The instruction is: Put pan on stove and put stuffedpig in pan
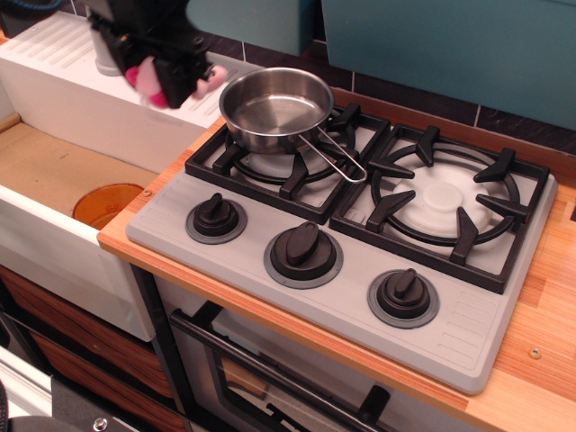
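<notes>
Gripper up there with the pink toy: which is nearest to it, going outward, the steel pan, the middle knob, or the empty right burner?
From the gripper holding the stuffed pig:
1. Pan, just to its right on the left burner.
2. Middle knob, at the stove's front.
3. Right burner, far right.

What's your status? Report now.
Gripper shut on pig, in the air left of pan. Pan sits empty on stove's left burner. Nothing in the way.

Pan (275,108) interior open — right burner grate (443,202) bare.
</notes>
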